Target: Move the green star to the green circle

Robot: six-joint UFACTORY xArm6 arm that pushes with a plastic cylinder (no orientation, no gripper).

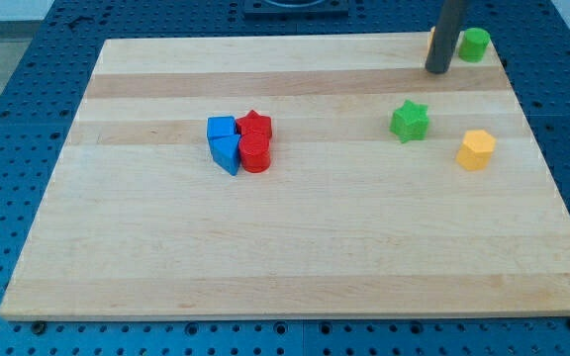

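1. One wooden board [295,267] fills most of the view, pale planks lying on a blue perforated table [8,119].
2. One dark rod comes down from the view's top right; my tip [437,70] rests on the board near its top right corner. The rod has no pincer, so there is no opening or grasp to tell of.
3. Four blocks sit packed together left of the board's centre, touching one another: two blue and two red. The blue cube [221,128] is at the cluster's top left, the blue triangular block [227,153] below it, the red star [255,125] at top right, and the red cylinder [255,154] below that.
4. Two green blocks. The green star [410,121] lies alone on the board's right part, below and slightly to the view's left of my tip, apart from it. The green circle [475,44] stands at the top right corner, just to the right of the rod.
5. One yellow block [476,149], roughly hexagonal, sits near the green star, to its lower right.
6. One orange sliver [430,42] shows at the rod's left edge, mostly hidden; its shape cannot be told.
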